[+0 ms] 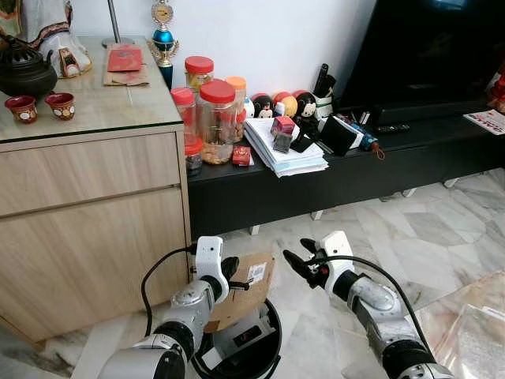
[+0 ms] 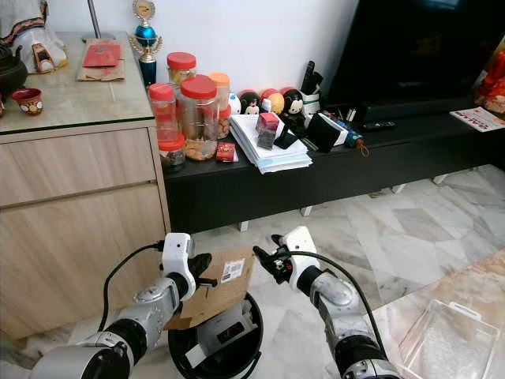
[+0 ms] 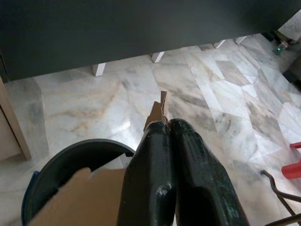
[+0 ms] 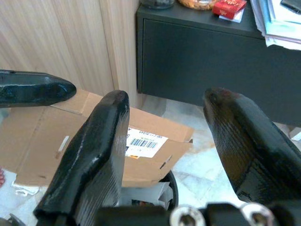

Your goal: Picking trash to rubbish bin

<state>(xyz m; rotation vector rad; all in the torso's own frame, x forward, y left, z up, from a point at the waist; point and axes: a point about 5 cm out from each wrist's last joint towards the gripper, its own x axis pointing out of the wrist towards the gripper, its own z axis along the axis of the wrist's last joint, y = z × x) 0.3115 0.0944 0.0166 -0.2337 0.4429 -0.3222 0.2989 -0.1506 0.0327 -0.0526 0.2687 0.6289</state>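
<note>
A flat piece of brown cardboard (image 1: 246, 296) with a white barcode label hangs tilted over the black rubbish bin (image 1: 272, 365). My left gripper (image 1: 233, 276) is shut on the cardboard's upper edge; in the left wrist view its fingers (image 3: 164, 174) pinch the cardboard (image 3: 82, 197) above the bin (image 3: 61, 165). My right gripper (image 1: 298, 259) stands open just right of the cardboard, touching nothing. Through the right wrist view, the cardboard (image 4: 94, 141) lies between and beyond the open fingers (image 4: 94, 155). White and grey trash sits inside the bin.
A wooden cabinet (image 1: 87, 213) stands at the left, close to the bin. A low black TV bench (image 1: 355, 170) with jars, papers and small items runs along the back. A clear plastic box (image 2: 450, 339) lies on the marble floor at the right.
</note>
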